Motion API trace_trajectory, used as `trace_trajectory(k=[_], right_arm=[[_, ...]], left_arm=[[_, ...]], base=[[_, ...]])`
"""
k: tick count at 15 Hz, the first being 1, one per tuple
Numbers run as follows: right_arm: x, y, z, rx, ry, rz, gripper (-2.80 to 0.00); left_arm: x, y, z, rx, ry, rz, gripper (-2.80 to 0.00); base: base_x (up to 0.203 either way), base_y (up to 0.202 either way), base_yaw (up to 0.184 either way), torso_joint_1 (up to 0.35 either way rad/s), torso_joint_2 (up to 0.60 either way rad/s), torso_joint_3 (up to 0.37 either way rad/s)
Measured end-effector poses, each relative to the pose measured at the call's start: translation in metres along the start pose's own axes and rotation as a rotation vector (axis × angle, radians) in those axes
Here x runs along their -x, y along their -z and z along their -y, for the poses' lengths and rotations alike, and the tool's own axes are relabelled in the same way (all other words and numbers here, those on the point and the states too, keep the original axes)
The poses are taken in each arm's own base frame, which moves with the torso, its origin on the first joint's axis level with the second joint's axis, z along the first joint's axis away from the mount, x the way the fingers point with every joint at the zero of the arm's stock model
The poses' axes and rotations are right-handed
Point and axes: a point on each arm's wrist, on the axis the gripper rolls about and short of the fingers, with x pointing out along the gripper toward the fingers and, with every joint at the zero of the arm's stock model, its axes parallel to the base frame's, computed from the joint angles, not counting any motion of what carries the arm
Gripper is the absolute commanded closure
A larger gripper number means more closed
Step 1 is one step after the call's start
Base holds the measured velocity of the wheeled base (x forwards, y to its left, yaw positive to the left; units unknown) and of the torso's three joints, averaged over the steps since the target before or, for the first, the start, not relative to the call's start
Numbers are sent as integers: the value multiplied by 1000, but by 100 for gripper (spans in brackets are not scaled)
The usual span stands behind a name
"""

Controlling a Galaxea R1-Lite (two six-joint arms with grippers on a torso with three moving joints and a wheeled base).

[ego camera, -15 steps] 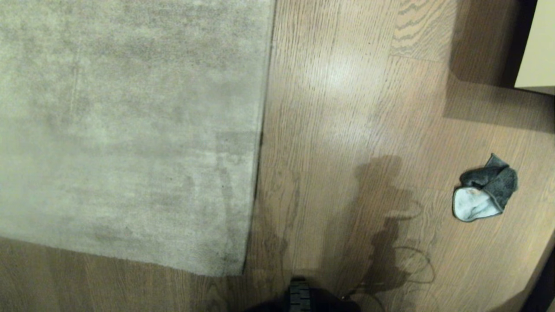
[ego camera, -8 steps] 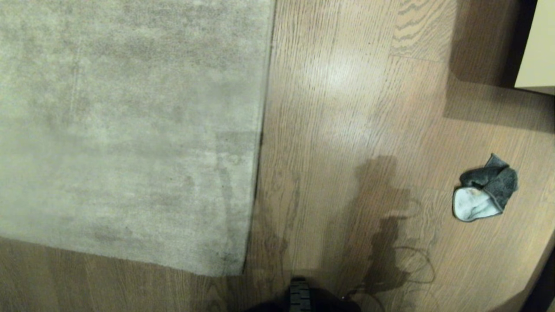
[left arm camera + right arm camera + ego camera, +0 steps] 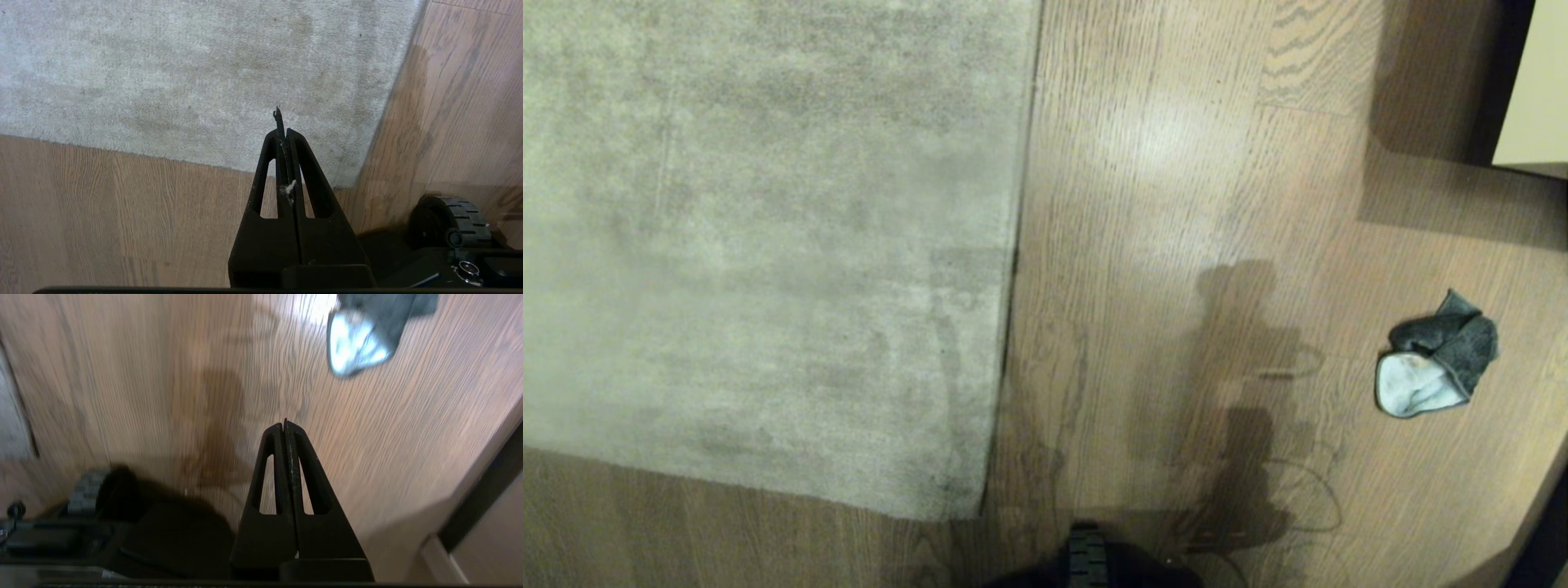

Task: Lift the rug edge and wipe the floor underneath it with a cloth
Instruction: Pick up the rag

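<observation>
Rug edge (image 3: 1017, 245) lay flat on the floor (image 3: 1160, 204), running away from the robot in the head view, with the rug's near corner (image 3: 976, 510) just ahead of the base wheel (image 3: 1086, 555). No part of the hem was raised, and the planks beneath it were still covered.

Cloth (image 3: 1437, 359) lay crumpled on bare boards to the robot's right, well apart from the rug, its dark outer face folded back to show a pale inner face. Its position matched that of one second earlier, as did the rug's.

The only change over the last second was in the shadow (image 3: 1241, 392) cast on the floor between rug and cloth: its outline had stretched farther from the base. The right wrist view was streaked with motion, which agreed with the right arm having started to move. In that view the cloth (image 3: 363, 339) lay ahead of the right gripper (image 3: 284, 426) but well apart from it. Right jaws were pressed fully together and held nothing.

The left gripper (image 3: 282, 130) hung above the rug's near corner, jaws likewise pressed together and empty apart from a wisp of lint; its view was sharp.

Judgement: the task stood at its opening step, with nothing grasped. The right arm was probably beginning its reach for the cloth, and its jaws would need to part before any pickup.
</observation>
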Motion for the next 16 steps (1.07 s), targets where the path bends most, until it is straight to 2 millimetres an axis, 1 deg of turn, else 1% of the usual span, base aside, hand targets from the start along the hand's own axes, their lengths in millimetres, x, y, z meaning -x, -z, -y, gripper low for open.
trace_trajectory(k=[4, 6, 8, 10, 13, 15, 16], right_arm=[[-24, -17, 0, -2, 13, -145, 0], [-41, -28, 2, -2, 51, -214, 0], [-66, -38, 4, -6, 95, -267, 0], [-93, -44, 10, -11, 152, -298, 0], [-132, -49, 26, -10, 244, -289, 0], [-151, -53, 36, -19, 273, -269, 0], [-156, -52, 40, -27, 269, -280, -280]], left_arm=[[0, 0, 0, 0, 0, 0, 0], [0, 0, 0, 0, 0, 0, 0], [0, 0, 0, 0, 0, 0, 0], [0, 0, 0, 0, 0, 0, 0], [0, 0, 0, 0, 0, 0, 0], [0, 0, 0, 0, 0, 0, 0], [0, 0, 0, 0, 0, 0, 0]], base=[[0, 0, 0, 0, 0, 0], [0, 0, 0, 0, 0, 0], [0, 0, 0, 0, 0, 0], [0, 0, 0, 0, 0, 0], [0, 0, 0, 0, 0, 0], [0, 0, 0, 0, 0, 0], [0, 0, 0, 0, 0, 0]])
